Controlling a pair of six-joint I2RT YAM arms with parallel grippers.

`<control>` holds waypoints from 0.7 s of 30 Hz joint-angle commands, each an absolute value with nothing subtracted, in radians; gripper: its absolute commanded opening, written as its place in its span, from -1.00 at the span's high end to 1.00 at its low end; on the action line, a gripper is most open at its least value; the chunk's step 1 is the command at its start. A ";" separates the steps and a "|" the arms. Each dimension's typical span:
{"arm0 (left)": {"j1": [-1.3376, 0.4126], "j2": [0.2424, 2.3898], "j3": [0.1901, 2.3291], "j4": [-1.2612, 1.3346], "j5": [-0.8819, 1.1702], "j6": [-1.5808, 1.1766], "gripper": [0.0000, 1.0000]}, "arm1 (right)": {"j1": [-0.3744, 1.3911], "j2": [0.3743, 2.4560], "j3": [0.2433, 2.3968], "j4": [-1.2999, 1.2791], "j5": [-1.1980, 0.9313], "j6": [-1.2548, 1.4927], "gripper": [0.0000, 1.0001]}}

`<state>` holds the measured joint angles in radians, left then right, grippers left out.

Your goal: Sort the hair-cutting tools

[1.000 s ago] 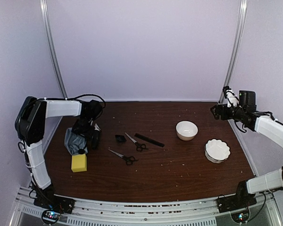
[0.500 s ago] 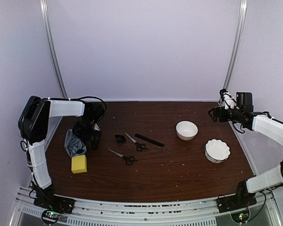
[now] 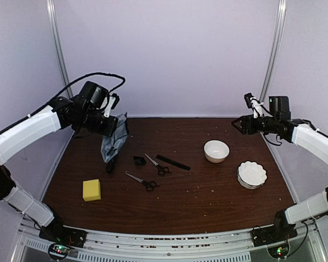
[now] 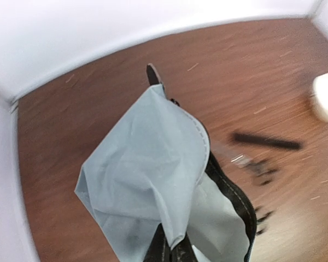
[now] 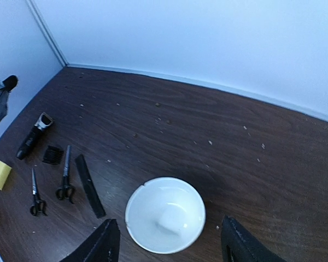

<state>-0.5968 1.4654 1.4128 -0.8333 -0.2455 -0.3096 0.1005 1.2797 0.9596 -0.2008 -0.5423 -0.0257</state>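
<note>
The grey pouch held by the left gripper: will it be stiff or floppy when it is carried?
Probably floppy: the grey pouch hangs in loose folds from the left gripper, which pinches one edge. It looks like thin, light fabric, so it may swing when the arm moves. Its zip edge gapes, so contents, if any, might slip out.

Top: high behind bases (image 3: 63, 236), facing wall (image 3: 164, 54). Left wrist close on pouch (image 4: 147, 180); right wrist farther, downward. All share comb (image 3: 173, 162).
</note>
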 commanded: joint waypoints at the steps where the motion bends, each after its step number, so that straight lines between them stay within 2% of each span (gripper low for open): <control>1: -0.688 1.423 1.299 -0.396 -0.021 -0.394 1.00 | 0.241 1.273 1.115 -0.311 -0.585 -0.003 -0.28; 4: -0.769 1.429 1.218 -0.157 -0.086 -0.483 1.00 | 0.351 1.295 1.175 -0.336 -0.568 0.063 -0.29; 8: -0.859 1.484 1.187 0.015 -0.270 -0.592 1.00 | 0.494 1.365 1.264 -0.375 -0.523 0.170 -0.38; 13: -0.935 1.555 1.202 0.107 -0.401 -0.659 1.00 | 0.608 1.488 1.369 -0.408 -0.471 0.240 -0.35; 21: -0.982 1.616 1.252 0.163 -0.434 -0.705 1.00 | 0.660 1.642 1.512 -0.470 -0.498 0.322 -0.22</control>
